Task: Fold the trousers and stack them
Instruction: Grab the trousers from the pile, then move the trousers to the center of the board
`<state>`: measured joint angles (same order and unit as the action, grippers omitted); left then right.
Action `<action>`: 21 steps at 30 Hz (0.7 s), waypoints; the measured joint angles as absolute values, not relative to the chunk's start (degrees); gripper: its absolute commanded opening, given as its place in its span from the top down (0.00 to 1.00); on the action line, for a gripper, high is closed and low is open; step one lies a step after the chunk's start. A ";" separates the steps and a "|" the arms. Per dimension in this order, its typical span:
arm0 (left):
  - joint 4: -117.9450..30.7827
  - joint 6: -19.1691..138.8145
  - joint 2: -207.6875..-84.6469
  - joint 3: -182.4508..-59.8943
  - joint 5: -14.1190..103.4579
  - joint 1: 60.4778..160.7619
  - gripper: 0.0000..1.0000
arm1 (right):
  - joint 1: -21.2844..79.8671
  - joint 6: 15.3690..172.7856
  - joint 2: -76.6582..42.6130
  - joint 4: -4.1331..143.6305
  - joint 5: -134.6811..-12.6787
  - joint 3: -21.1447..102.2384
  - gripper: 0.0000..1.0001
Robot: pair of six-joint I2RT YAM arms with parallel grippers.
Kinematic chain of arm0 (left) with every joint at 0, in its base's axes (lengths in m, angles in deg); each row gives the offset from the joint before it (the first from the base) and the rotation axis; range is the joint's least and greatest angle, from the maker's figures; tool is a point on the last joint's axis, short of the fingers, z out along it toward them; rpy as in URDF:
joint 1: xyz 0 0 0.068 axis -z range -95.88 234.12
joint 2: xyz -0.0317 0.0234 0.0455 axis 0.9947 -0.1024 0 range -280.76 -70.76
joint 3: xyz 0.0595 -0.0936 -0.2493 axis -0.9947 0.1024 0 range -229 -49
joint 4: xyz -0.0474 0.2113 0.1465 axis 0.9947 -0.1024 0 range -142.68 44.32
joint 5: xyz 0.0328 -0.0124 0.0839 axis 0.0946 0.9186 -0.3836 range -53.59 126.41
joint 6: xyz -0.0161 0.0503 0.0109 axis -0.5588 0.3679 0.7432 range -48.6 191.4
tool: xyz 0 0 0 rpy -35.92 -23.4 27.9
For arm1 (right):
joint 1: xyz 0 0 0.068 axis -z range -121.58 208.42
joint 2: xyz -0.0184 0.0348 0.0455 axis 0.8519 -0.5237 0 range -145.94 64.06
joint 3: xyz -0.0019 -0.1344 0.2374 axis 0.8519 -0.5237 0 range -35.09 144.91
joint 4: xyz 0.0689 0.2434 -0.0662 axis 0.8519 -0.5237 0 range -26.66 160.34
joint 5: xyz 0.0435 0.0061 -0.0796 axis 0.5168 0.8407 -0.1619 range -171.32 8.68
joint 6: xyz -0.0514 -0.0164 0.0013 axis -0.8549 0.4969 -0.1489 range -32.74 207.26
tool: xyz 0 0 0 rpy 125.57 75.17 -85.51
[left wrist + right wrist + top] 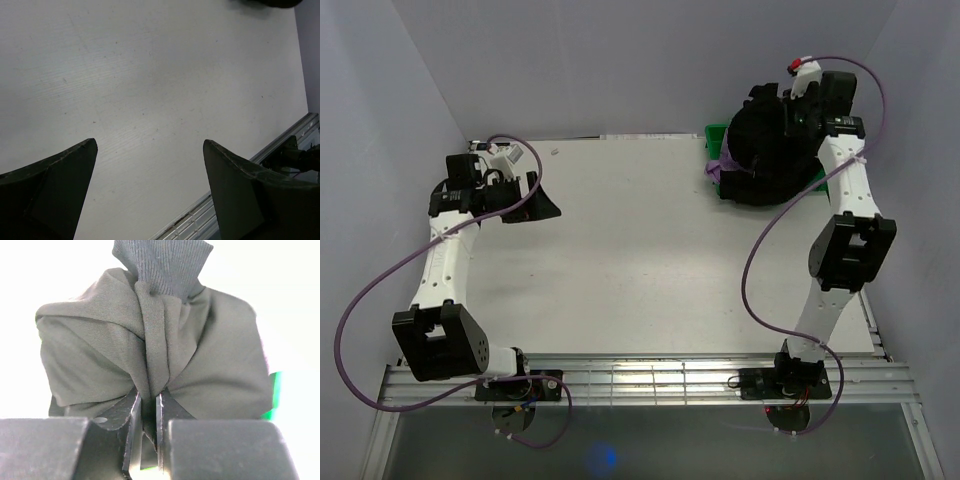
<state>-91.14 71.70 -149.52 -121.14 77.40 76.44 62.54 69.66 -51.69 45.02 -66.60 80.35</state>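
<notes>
The black trousers (765,150) hang in a bunched lump at the far right of the table, over a green bin. My right gripper (798,108) is shut on a pinched fold of them and holds them up. In the right wrist view the dark fabric (150,355) fills the frame, gathered between the jaws of the right gripper (148,400), with a ribbed cuff at the top. My left gripper (542,203) is open and empty, high over the bare table at the far left; its fingers (60,190) stand wide apart in the left wrist view.
A green bin (717,133) stands at the far right edge under the trousers. A lilac garment (723,166) peeks out at the lump's left side. The white table (630,260) has a metal rail (650,378) along its near edge.
</notes>
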 measured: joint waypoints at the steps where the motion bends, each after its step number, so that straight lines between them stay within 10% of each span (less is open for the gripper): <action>1: -91.18 71.30 -149.50 -122.21 77.90 76.20 0.02 | 62.54 70.62 -48.34 44.69 -65.46 80.42 0.92; 11: -91.60 68.38 -149.50 -130.41 88.64 64.72 0.02 | 60.96 81.22 -22.29 49.02 -51.61 77.86 0.92; 21: -92.67 73.66 -148.50 -130.69 96.18 60.64 0.02 | 41.51 90.31 -13.94 57.85 -44.04 49.44 0.92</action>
<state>-92.67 73.66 -148.50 -130.69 96.18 60.64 41.51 90.31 -13.94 57.85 -44.04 49.44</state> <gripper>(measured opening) 0.975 0.144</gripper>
